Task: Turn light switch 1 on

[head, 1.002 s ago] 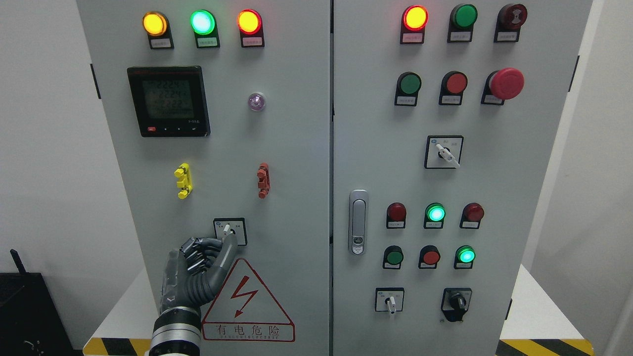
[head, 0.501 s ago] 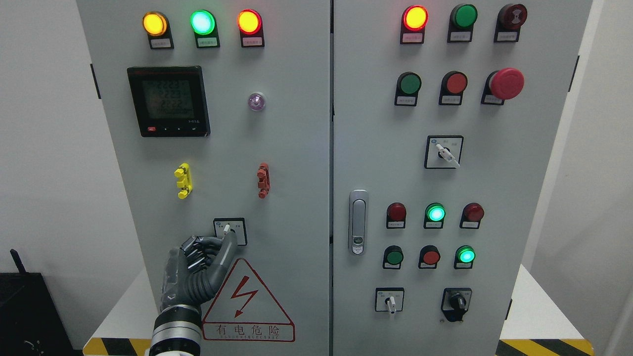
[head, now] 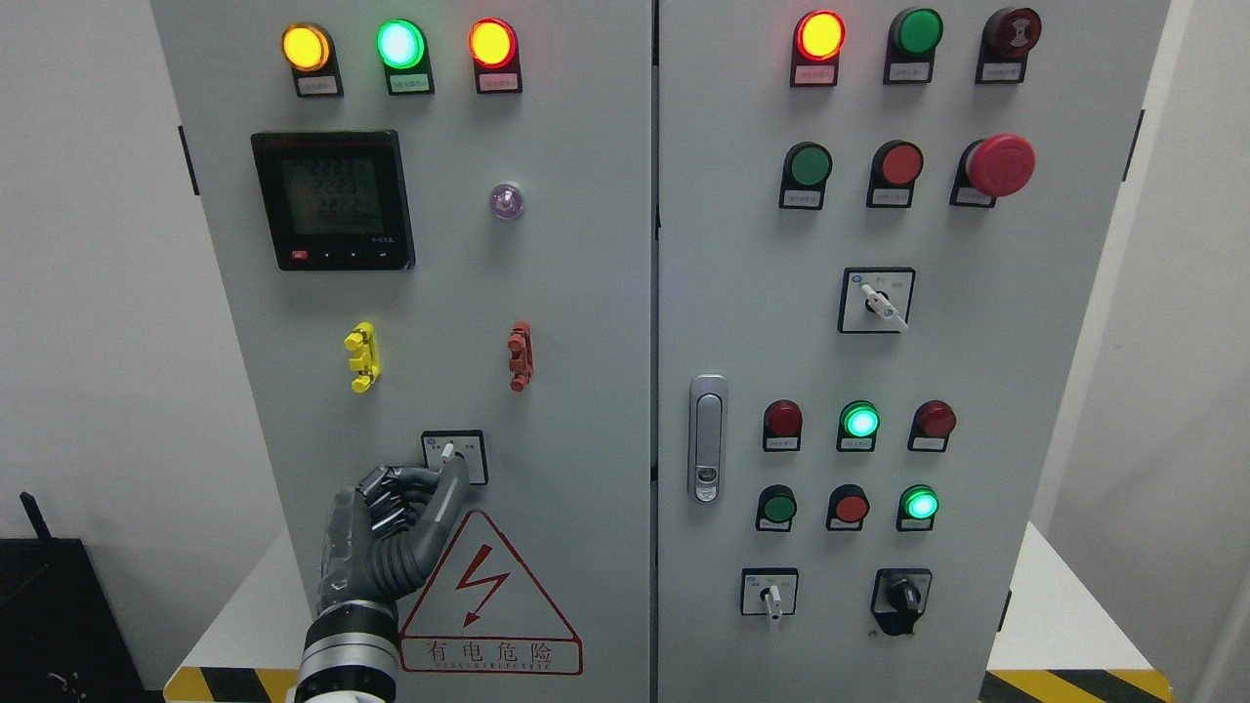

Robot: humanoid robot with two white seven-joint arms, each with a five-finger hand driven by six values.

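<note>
Head view puts my left hand [head: 391, 532] nearest, rising from the lower left against the left cabinet door [head: 576, 322]. Three fingers are curled into the palm, holding nothing; one finger [head: 447, 498] is stretched up and right, its tip at the lower edge of the switch [head: 454, 456]. That switch sits low on this door, just above the warning triangle [head: 488, 600]. Its white lever has its long axis near vertical, tilted slightly, pointing up and a little right. Higher up I see the meter [head: 333, 199] and three lit lamps [head: 399, 44].
</note>
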